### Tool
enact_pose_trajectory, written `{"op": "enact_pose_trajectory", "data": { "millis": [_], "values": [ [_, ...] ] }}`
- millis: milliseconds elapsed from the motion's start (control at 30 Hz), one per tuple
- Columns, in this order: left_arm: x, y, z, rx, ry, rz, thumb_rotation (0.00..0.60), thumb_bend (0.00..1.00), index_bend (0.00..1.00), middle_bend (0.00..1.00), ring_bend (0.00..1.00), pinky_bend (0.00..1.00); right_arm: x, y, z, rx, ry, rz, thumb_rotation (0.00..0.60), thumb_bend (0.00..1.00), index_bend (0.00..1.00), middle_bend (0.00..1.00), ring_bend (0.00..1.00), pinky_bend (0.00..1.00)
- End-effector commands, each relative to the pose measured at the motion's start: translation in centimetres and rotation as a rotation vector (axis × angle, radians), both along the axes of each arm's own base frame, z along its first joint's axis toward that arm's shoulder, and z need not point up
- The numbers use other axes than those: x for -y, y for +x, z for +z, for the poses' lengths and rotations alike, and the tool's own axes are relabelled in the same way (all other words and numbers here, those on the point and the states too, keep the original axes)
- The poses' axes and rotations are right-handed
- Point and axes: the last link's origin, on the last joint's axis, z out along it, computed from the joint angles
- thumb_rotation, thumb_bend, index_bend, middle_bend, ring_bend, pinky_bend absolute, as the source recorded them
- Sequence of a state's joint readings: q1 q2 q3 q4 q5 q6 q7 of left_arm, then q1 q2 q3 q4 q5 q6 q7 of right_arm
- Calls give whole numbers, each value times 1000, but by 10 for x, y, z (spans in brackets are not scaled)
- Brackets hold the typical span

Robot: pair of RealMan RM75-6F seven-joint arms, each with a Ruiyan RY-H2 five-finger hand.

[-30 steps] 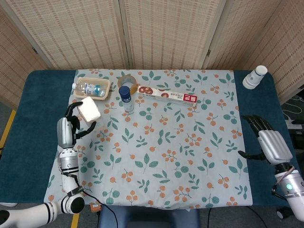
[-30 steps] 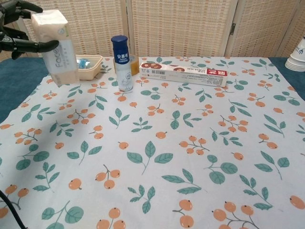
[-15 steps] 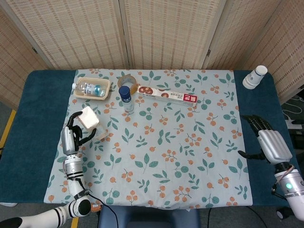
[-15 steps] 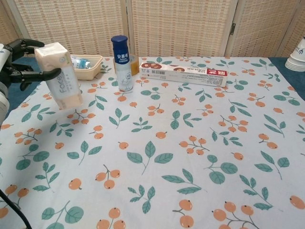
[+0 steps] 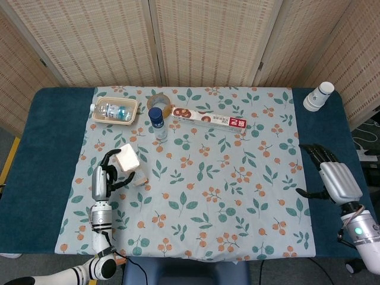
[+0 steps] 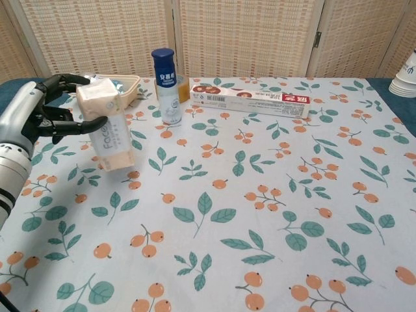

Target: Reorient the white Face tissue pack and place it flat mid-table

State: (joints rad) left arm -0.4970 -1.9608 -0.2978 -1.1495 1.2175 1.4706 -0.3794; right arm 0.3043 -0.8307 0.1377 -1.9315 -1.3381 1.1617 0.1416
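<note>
Left hand [image 6: 49, 104], black-fingered with a silver back: fingers wrapped around the upper end of the white soft-plastic Face tissue pack [image 6: 107, 127], thumb across its front. The same hand appears in the head view [image 5: 104, 178] at the left part of the cloth.

White Face tissue pack: held above the cloth on end and tilted, lower end leaning toward table centre, printed "Face" lettering running down its side. In the head view it [image 5: 127, 159] sits over the left third of the table, forward of the blue-capped bottle.

Right hand [image 5: 332, 178], silver back with dark fingers: fingers spread apart, holding nothing, over the dark blue table edge at the far right, well apart from all items. Seen in the head view only.

Table covering: pale cloth printed with green leaves and orange berries [image 6: 260, 195], laid over a dark blue tabletop [image 5: 41, 148].

Small clear bottle with blue cap and blue label [image 6: 168, 84]: upright at the back of the cloth.

Long white and red rectangular carton [image 6: 250, 99]: lying flat, just right of the bottle.

Beige shallow tray [image 5: 116, 110]: back left, with a clear bottle lying in it.

White paper cups, stacked [image 5: 318, 96]: back right corner on the blue surface.

Woven reed screen panels [image 5: 208, 35]: behind the table.
</note>
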Motion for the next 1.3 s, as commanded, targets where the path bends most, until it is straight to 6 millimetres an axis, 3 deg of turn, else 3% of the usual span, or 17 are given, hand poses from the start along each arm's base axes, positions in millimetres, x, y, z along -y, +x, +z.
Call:
{"op": "enact_pose_trajectory", "data": {
  "millis": [33,800,1300],
  "values": [
    [4,-1,-3,4,-15,-18,600,261,561,650,783,851,0,1,-2,-2,4,0,600,110,109,83,2,109],
    [7,-14,-15,4,-55,-30,600,243,526,608,770,837,2,2,-6,-20,9,-11,600,110,109,83,2,109],
    [13,-20,-19,2,-77,-67,600,224,305,412,732,804,2,2,-7,-21,26,-8,600,110,109,83,2,109]
  ]
}}
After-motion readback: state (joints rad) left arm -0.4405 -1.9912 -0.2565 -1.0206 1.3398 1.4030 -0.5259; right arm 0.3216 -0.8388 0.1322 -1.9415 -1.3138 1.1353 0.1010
